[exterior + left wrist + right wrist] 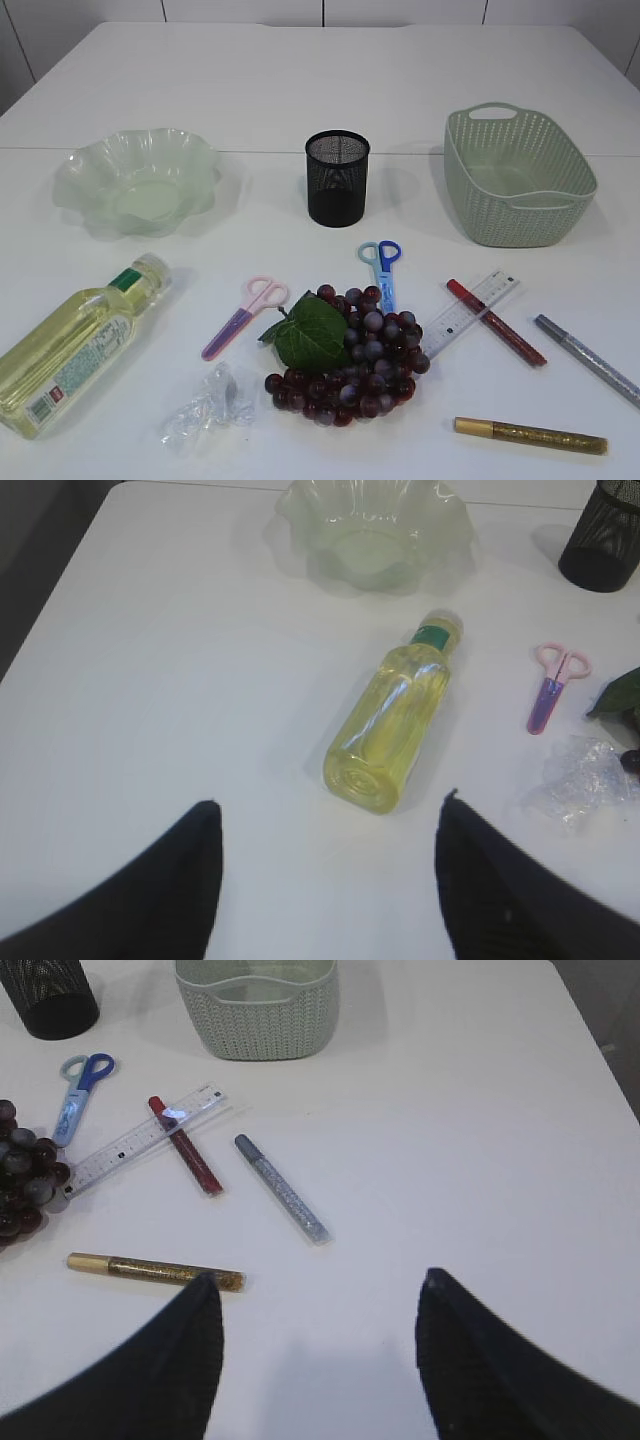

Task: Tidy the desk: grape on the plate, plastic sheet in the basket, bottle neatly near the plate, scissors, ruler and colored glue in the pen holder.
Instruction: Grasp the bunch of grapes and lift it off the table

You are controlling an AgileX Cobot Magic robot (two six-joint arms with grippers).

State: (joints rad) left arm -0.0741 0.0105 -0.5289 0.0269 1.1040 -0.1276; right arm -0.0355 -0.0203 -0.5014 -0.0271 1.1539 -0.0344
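I am working at a white table (300, 80) that is filling nearly the whole exterior view. A seam is running across its top. Beyond its far edge, pale wall panels (240, 10) are showing. Soft, even light is casting faint shadows.

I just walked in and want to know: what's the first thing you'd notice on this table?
Probably the big bunch of dark grapes with its green leaf, lying front and centre on the white table. Next, the yellow bottle lying on its side at the front left. Behind them stand a black mesh pen holder in the middle and a green basket to its right.
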